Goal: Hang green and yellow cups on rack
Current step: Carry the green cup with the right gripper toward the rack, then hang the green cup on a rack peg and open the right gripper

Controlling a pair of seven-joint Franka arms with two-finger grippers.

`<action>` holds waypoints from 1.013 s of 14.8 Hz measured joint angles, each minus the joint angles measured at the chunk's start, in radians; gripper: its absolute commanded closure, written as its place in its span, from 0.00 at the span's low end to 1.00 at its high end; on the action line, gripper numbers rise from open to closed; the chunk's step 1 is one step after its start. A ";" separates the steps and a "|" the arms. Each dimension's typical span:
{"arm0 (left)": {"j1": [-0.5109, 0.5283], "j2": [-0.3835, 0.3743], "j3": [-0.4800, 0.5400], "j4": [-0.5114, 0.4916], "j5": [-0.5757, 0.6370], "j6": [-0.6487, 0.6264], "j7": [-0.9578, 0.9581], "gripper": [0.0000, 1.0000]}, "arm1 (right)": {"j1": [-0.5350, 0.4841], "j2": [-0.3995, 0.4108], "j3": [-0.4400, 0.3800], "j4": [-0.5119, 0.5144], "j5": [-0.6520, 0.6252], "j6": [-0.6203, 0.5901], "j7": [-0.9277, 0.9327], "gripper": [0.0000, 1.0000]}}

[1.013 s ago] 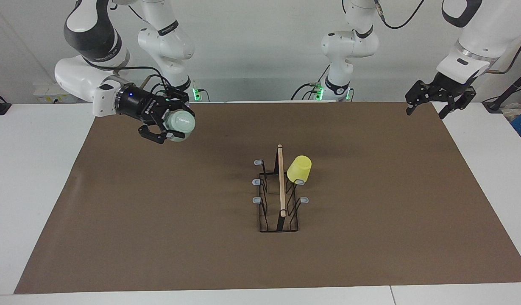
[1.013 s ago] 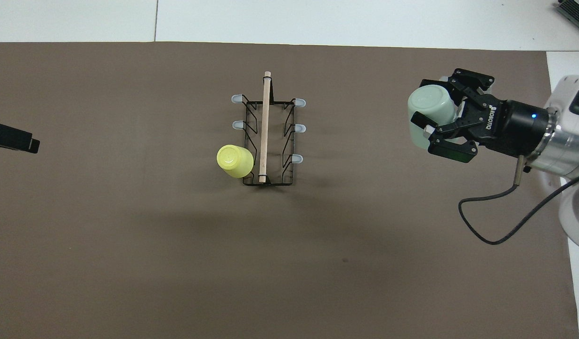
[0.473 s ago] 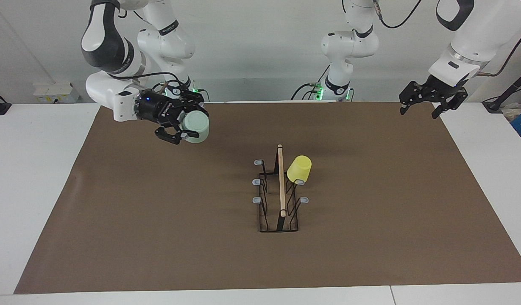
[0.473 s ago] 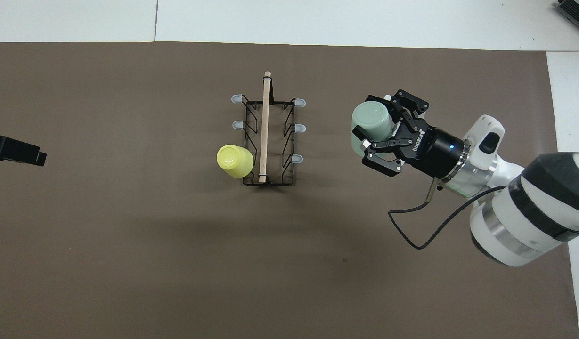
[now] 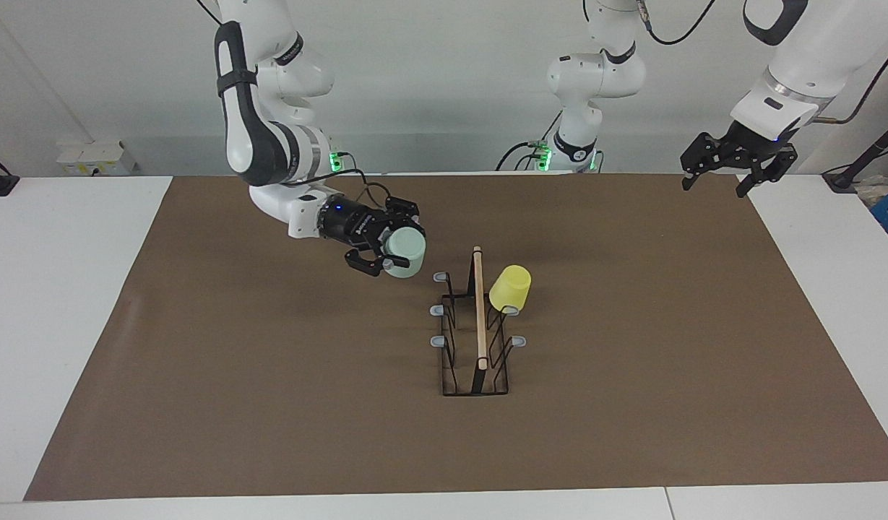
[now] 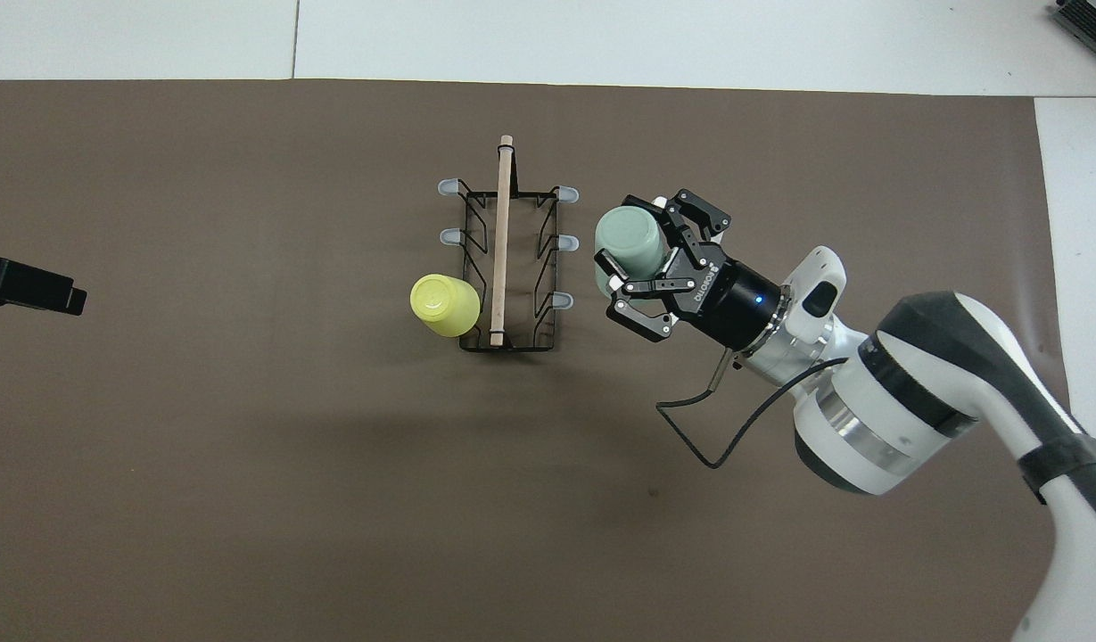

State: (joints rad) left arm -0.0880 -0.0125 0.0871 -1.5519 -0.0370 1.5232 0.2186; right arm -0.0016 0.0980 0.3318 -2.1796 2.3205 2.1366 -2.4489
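Observation:
My right gripper is shut on the pale green cup, which is upside down in the air. It hangs over the mat just beside the rack's prongs toward the right arm's end, apart from them. The rack, black wire with a wooden rod on top, stands mid-table. The yellow cup hangs upside down on the rack's prong nearest the robots, on the left arm's side. My left gripper waits open and raised over the mat's corner at the left arm's end.
A brown mat covers most of the white table. Several grey-tipped prongs on the rack carry nothing. A black cable loops down from the right wrist.
The right arm has carried the green cup across the mat from the right arm's end up close to the rack. The left gripper has barely shifted.

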 measured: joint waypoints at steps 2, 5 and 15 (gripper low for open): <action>0.001 0.000 0.002 0.000 0.001 0.000 0.000 0.00 | 0.042 0.015 0.000 0.000 0.078 0.011 -0.052 1.00; 0.001 0.000 0.002 0.000 0.001 0.000 0.000 0.00 | 0.069 0.088 0.000 -0.005 0.161 -0.072 -0.154 1.00; 0.001 0.000 0.002 0.000 0.001 0.000 0.000 0.00 | 0.107 0.186 -0.001 0.003 0.228 -0.125 -0.217 1.00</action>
State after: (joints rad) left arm -0.0874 -0.0125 0.0887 -1.5519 -0.0363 1.5232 0.2186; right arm 0.1052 0.2838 0.3304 -2.1767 2.5489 2.0119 -2.6656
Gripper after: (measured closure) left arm 0.000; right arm 0.348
